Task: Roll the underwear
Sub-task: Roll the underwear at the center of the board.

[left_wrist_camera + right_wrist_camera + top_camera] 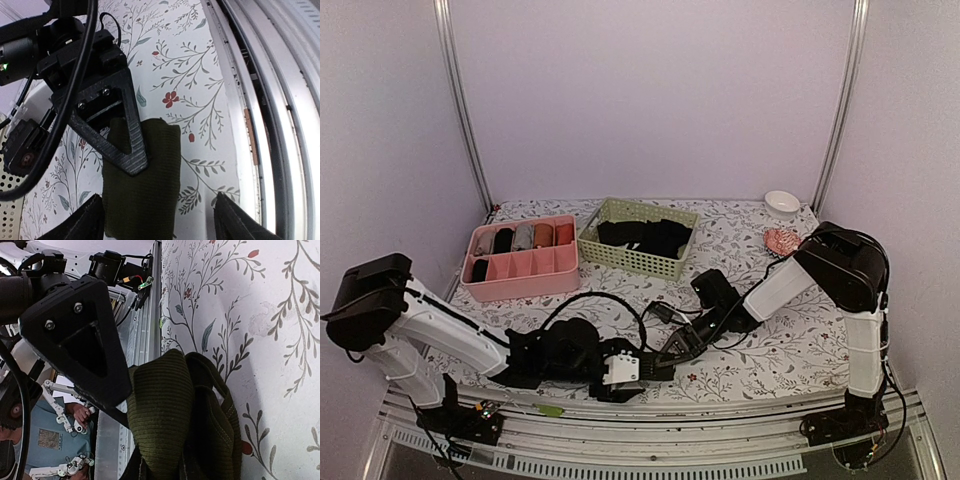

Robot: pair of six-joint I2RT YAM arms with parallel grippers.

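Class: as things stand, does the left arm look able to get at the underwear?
Probably yes: the underwear lies between the open jaws of the left gripper, and the right gripper holds only its far end, leaving the near part free.

underwear (pixel 150 200): near table (pixel 790 340) edge | organizer (pixel 520 288) left of basket (pixel 632 260), behind
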